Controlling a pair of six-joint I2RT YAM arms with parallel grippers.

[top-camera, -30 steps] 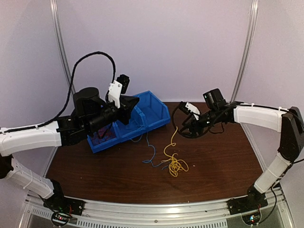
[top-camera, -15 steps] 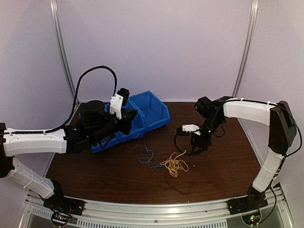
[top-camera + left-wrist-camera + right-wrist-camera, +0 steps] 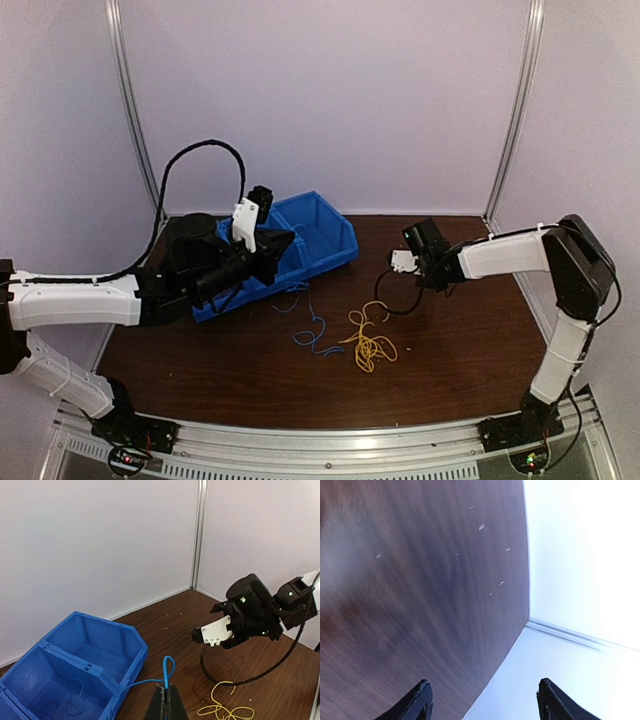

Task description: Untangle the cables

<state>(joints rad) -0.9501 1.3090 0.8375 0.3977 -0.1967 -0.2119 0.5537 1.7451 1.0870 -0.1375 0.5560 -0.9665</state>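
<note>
Left wrist view: left pincer pressed together on thin blue wire, apparently to keep it apart from yellow-orange wire tangle; right pincer spread, empty, over brown worktop.

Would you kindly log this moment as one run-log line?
left gripper: shut on blue cable | right gripper: open, empty | yellow cable: loose on table

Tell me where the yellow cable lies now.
In the top view, the yellow cable lies bunched on the table, just right of the blue cable.
</note>
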